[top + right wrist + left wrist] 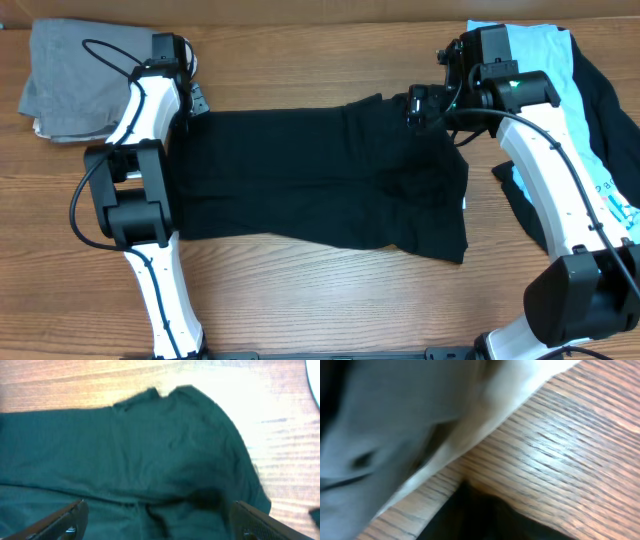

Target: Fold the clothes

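Observation:
The black T-shirt (320,180) lies spread and partly folded across the middle of the table. My left gripper (195,102) is at its far left corner. The left wrist view is blurred, with no separate fingers showing and a peak of black cloth (485,520) at the jaws, and the gripper is still closing on that corner. My right gripper (420,106) hovers over the shirt's far right edge. It is open and empty, with its fingers (155,525) wide apart above the dark fabric (150,445).
A folded grey garment (65,80) lies at the far left corner and also shows in the left wrist view (395,420). A light blue garment (545,50) and another black one (610,110) are piled at the far right, under the right arm. Bare wood (330,300) runs along the front.

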### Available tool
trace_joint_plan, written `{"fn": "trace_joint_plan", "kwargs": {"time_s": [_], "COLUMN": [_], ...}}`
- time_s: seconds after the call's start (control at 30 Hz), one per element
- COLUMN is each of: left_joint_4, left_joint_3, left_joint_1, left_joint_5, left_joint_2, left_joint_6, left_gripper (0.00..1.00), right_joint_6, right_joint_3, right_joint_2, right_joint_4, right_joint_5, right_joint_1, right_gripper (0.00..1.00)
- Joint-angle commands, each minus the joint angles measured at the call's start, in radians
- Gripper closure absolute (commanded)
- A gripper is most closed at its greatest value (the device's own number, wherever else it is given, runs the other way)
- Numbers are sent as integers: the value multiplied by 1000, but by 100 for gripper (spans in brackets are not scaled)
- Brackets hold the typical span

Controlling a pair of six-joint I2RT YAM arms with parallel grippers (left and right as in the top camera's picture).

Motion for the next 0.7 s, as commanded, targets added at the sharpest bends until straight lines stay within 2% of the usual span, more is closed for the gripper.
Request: {"fn": "trace_joint_plan", "kwargs": {"time_s": [0.0, 0.33, 0.67], "left_joint_4": [-37, -209, -318], "left_joint_3": [-9, 35, 60], "left_joint_1": [0, -1, -6], "left_joint_5": [-14, -6, 29], "left_joint_2": [72, 3, -21], "left_joint_6": [-20, -20, -20], "left_gripper": [96, 96, 96], "right_joint_6": [-8, -34, -36], "right_joint_3": [29, 29, 29], "right_joint_2": [14, 108, 346], "right_joint_4": [62, 280, 481], "right_joint_5": [66, 124, 69], "right_joint_1": [4, -24, -41], "right_gripper": [12, 15, 15]}}
